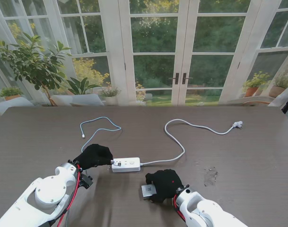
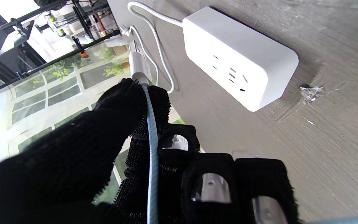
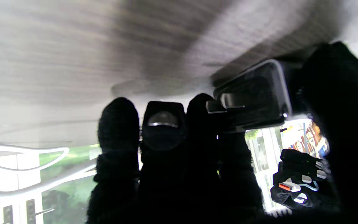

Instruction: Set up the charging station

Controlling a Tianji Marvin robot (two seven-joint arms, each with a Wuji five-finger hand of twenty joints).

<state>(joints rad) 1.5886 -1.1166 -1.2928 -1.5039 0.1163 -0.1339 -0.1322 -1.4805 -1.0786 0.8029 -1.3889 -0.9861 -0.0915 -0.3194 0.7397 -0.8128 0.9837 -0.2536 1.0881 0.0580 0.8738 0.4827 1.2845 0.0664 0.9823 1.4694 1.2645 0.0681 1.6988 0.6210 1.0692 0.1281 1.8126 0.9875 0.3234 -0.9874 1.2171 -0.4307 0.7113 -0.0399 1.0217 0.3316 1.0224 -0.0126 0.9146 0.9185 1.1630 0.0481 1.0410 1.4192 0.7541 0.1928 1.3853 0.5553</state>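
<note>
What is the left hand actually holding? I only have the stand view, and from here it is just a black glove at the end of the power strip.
Observer: The left hand pinches a light blue braided cable behind its white plug.
Operator: Plugged in yet?
Observer: No. The plug sits apart from the power strip.
Operator: And the right hand?
Observer: The right hand grips a silver-grey, flat device between thumb and fingers.

No text, brand or number can be read; the power strip (image 2: 241, 57) shows only unlabelled sockets.
</note>
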